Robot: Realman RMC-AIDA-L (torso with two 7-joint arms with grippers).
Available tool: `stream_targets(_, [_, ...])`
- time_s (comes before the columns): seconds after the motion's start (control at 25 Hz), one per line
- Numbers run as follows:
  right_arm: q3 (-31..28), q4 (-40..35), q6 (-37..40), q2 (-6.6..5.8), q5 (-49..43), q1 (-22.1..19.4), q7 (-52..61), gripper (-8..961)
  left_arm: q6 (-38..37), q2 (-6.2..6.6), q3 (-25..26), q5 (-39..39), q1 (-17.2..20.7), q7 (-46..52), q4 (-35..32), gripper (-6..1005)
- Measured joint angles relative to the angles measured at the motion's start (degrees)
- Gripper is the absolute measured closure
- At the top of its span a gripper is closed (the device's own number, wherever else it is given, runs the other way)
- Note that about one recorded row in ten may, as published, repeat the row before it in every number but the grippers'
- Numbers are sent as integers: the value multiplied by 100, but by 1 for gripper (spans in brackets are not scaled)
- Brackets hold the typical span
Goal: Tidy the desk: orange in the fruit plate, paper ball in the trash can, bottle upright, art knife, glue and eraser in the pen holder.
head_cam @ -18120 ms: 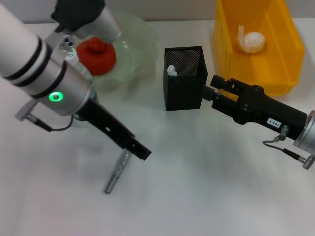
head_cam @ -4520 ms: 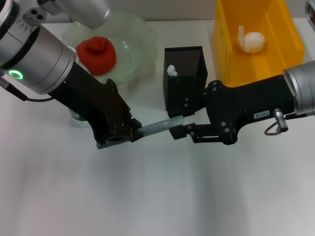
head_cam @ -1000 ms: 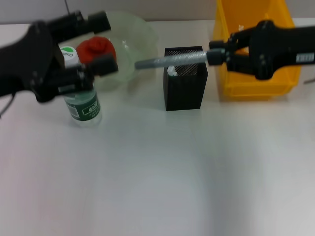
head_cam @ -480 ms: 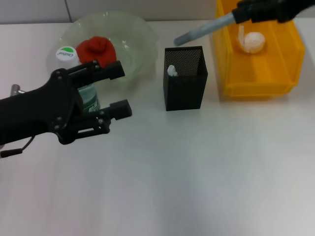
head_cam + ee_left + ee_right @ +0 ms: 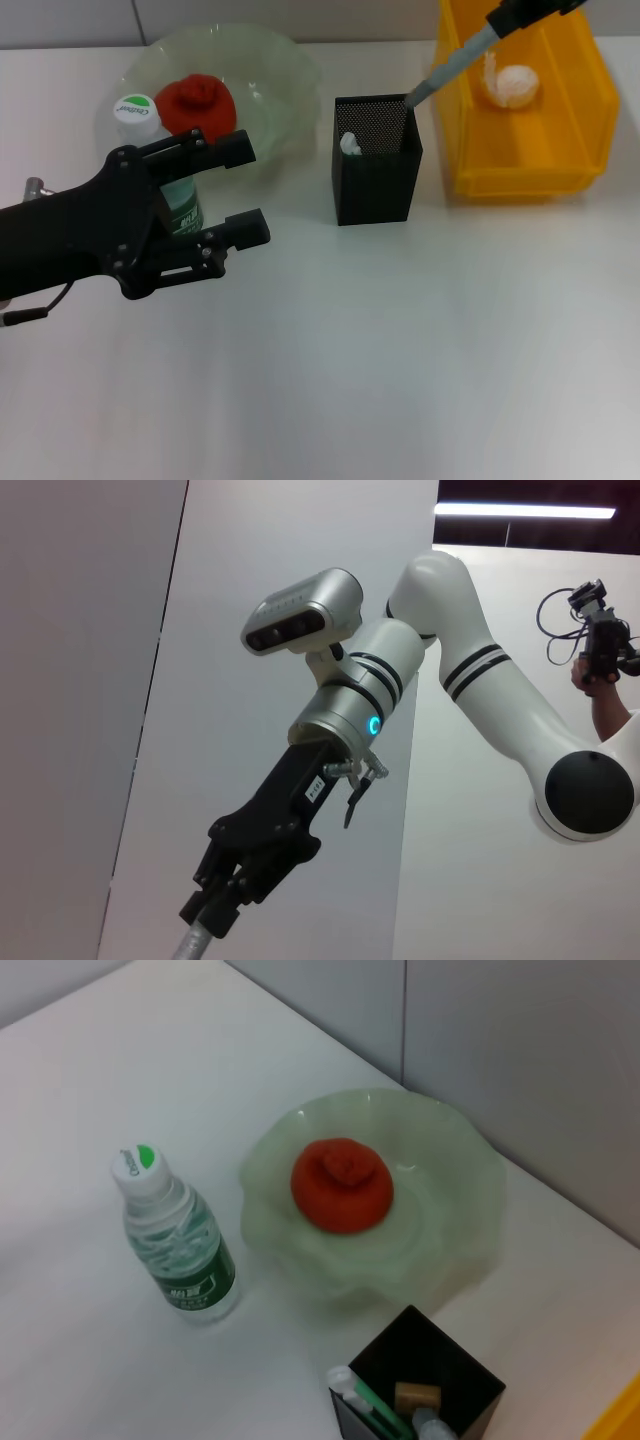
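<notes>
Above pen holder (image 5: pixel 375 160), art knife (image 5: pixel 452 63) tilted

From the head we looked down on the table (image 5: pixel 400 380). Our right wrist camera looked down from high above, sharing the bowl (image 5: pixel 450 1210), bottle (image 5: pixel 180 1250) and mesh cup (image 5: pixel 440 1380). Our left wrist camera faced the robot's right arm (image 5: pixel 480 680).

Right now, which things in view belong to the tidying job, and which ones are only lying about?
Job: orange in fruit plate; paper ball in trash can; bottle, upright; pen holder with eraser inside; art knife in shut right gripper above the holder; left gripper, open, near bottle.
Other: white table; grey wall.
</notes>
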State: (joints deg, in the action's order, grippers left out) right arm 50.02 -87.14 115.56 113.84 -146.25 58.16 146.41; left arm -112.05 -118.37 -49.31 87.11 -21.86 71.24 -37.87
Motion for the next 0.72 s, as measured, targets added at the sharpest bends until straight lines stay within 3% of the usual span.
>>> stream_targets(0.16, [205,234,-197,11,-15,58,6,762,-6,-6,-19,0,5,-27,68,241])
stream_targets(0.56, [834,884,-988,178,-160,-12,-15,758,-16,4,-141,-3,7,-57,131,241])
stream_targets(0.72, [1084,1098,-1385,359,-521,-13,-70,757,-10,0,-141,-6,7,-58,132,241])
